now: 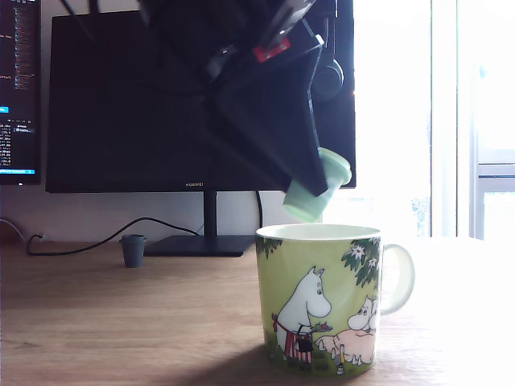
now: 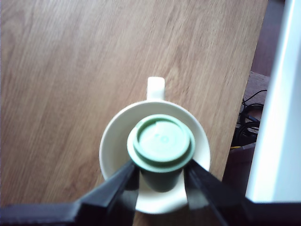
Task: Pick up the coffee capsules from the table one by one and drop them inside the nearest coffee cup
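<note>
Because it's meant to drop inside, the mint pod is being gripped tight by the gripper right above the mug; grey pod is being left on the table w/ the monitor behind.

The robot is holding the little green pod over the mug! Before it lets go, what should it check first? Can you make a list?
1. Is the pod held? Ok: the gripper is shut on the mint green capsule.
2. Is the pod over the mug's opening? Ok: the wrist view shows it inside the rim of the coffee cup.
3. Is the pod clear of the rim? Ok: the exterior view shows a gap above the mug.
4. Is the mug upright? Ok: it stands flat on the table.
5. Is the mug empty? Cannot tell: the pod hides much of the inside.
6. Is another pod waiting? Ok: the dark grey capsule stands on the table near the monitor.
</note>
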Motion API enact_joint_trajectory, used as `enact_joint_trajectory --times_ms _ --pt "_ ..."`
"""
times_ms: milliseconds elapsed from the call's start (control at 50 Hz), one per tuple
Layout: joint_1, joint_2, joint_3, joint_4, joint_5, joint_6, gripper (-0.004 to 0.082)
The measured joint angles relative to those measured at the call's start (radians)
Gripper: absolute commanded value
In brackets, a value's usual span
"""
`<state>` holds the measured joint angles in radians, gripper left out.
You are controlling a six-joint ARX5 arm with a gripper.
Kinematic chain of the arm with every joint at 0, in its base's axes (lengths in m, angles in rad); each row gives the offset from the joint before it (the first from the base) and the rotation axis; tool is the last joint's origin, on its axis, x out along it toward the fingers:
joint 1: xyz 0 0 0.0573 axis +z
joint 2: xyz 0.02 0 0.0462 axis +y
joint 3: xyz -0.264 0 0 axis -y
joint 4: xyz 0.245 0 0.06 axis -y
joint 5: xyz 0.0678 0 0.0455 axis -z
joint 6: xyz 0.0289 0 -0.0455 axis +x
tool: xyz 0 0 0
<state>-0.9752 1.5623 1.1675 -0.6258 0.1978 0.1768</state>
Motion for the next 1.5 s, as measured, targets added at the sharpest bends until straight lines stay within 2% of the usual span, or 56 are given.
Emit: enact_joint_trajectory --times_ms 840,860,900,980,1020,1080,1340,1440,1500 --pt "-0.007 0.005 0.0 0.024 0.002 0.003 0.0196" --pt "-0.007 0.005 0.0 0.024 0.002 0.003 0.0222" --pt "-0.007 0.005 0.0 0.023 0.002 0.003 0.0331" --pt "-0.007 0.005 0.0 0.018 0.002 -0.008 0.0696" --pt "-0.007 0.005 0.0 0.015 0.001 -0.016 0.0809" --pt "-0.007 0.005 0.0 0.002 0.0 -0.021 0.0773" --pt "-0.007 0.006 0.0 -0.011 -0.006 -0.021 0.0768" --pt "-0.007 0.006 0.0 -0.01 -0.006 -0.021 0.0716" --pt "-0.007 0.006 0.0 -0.01 -0.006 -0.02 0.0655"
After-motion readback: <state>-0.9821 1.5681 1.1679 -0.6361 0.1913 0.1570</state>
